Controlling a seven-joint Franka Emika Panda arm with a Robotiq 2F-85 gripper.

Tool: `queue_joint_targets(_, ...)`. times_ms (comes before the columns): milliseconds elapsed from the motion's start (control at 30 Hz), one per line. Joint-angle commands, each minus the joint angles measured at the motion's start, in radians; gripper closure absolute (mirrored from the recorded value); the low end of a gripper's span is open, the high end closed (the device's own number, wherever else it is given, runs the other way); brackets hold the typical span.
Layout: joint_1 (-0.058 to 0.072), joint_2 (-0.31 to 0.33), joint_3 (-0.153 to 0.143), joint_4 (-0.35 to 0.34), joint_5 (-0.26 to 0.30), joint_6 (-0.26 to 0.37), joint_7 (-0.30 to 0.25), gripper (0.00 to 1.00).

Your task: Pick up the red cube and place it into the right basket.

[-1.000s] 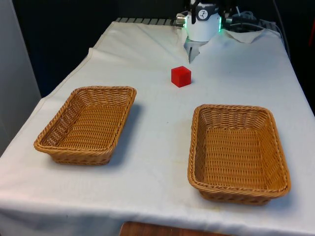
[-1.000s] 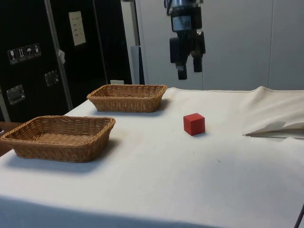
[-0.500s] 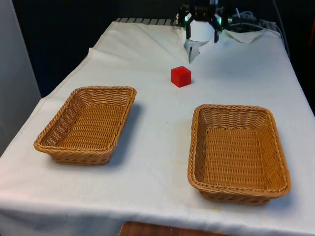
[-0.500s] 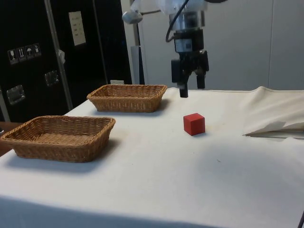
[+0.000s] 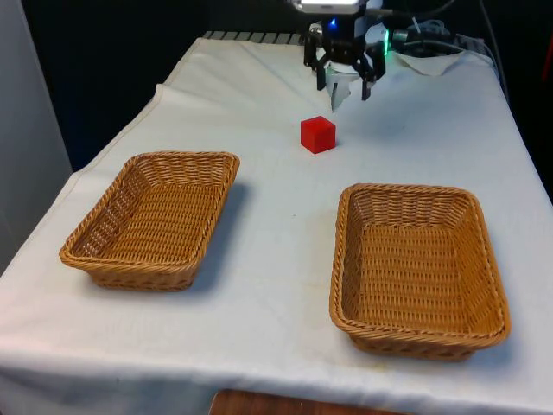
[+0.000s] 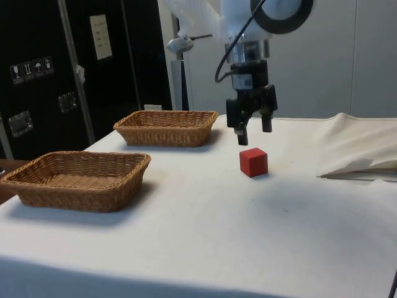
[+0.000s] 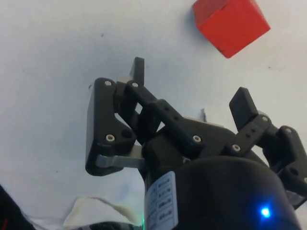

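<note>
While above red cube (image 6: 254,162), gripper (image 6: 254,130) agape.

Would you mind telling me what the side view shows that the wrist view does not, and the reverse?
The side view alone shows both wicker baskets, the dark cabinets and the gripper hanging above the cloth. The wrist view alone shows the cube's top face from above, lying ahead of the open fingers. Both show the red cube resting ungrasped on the white cloth.

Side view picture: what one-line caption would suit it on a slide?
Open gripper hovers just above the red cube on the white cloth, two wicker baskets waiting empty beside.
</note>
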Motion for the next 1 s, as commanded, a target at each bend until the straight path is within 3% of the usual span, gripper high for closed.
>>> queue_joint_targets(0, 0.000, 0.001, -0.005, -0.005, 0.015, 0.013, -0.007, 0.00)
queue_joint_targets(233, 0.000, 0.016, -0.010, 0.000, 0.010, 0.013, -0.003, 0.00)
queue_joint_targets(500, -0.001, 0.071, -0.038, -0.010, 0.031, 0.095, -0.020, 0.00)
queue_joint_targets(533, -0.003, 0.068, -0.037, -0.004, 0.010, 0.072, -0.007, 0.00)
queue_joint_targets(567, -0.002, 0.089, -0.041, -0.011, 0.035, 0.117, -0.019, 0.00)
queue_joint_targets(967, -0.004, 0.197, -0.043, -0.010, 0.051, 0.247, 0.020, 0.00)
